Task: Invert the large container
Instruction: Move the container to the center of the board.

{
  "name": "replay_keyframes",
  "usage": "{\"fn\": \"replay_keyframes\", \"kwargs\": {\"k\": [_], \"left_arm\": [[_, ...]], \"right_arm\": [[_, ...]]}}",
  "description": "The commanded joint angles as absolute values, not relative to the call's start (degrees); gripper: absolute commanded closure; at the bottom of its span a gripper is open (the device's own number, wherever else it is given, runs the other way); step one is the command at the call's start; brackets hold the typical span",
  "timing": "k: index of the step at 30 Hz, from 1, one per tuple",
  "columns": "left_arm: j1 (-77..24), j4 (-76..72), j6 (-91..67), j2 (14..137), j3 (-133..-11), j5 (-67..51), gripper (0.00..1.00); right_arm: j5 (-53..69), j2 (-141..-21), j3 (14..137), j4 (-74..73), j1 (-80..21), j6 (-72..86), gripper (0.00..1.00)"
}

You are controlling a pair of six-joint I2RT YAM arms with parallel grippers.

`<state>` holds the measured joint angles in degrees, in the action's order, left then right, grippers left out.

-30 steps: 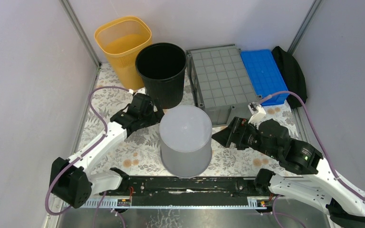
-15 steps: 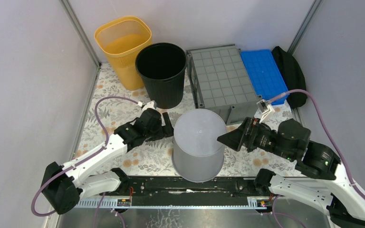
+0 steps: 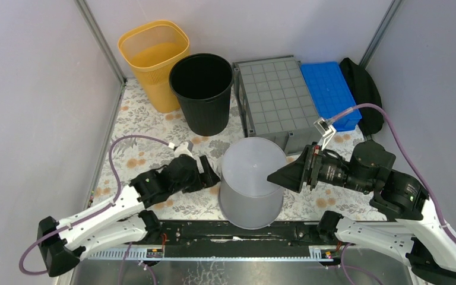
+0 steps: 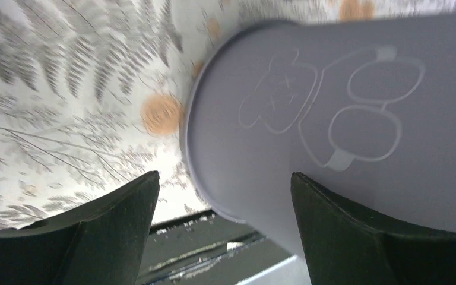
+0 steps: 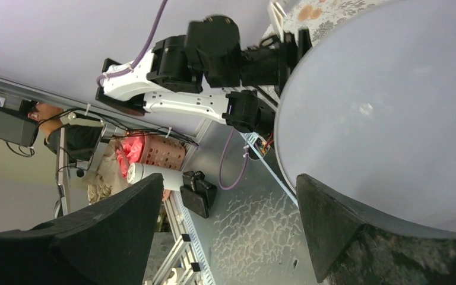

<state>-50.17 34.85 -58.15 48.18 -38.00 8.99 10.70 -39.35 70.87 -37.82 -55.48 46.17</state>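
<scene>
Left gripper [image 3: 209,171] spread wide, gripping nothing, at left wall of upturned light-grey bucket [image 3: 250,178]. Right gripper [image 3: 279,176] wide apart too, empty, at bucket's right side. At back: black bin [image 3: 202,89], then grey crate [image 3: 276,101], gridded underside up, then blue tray [image 3: 331,92].

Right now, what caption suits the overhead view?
Open left gripper and right gripper flank an upturned grey bucket; behind, a grey crate lies gridded underside up.
</scene>
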Motion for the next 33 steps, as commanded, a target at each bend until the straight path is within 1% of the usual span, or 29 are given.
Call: {"fn": "replay_keyframes", "kwargs": {"k": [1,5,8,14,20,26,33], "left_arm": [[-59.2,32.5,-65.9,51.2,-36.2,9.1,0.12],[-68.9,24.6,-70.6,59.0,-35.7,11.7,0.13],[-71.3,21.5,-70.0,67.9,-39.0,13.5,0.12],[-71.1,15.4,-65.0,83.3,-50.1,13.4,0.12],[-67.8,15.0,-57.9,96.2,-62.0,12.1,0.12],[-66.9,13.3,-51.4,109.0,-74.2,7.6,0.13],[-66.1,15.0,-42.0,121.5,-93.2,2.2,0.12]], "right_arm": [[14.0,-41.1,75.9,-34.5,-55.6,43.9,0.11],[16.1,-42.6,78.7,-34.3,-55.5,43.8,0.10],[17.8,-43.2,79.2,-33.3,-55.6,44.1,0.10],[17.6,-42.7,78.8,-33.2,-55.6,44.7,0.10],[16.6,-42.3,78.0,-33.6,-55.6,44.8,0.09],[15.5,-41.4,77.0,-32.4,-55.6,45.2,0.09],[16.6,-42.1,76.5,-31.2,-55.6,45.4,0.08]]}}
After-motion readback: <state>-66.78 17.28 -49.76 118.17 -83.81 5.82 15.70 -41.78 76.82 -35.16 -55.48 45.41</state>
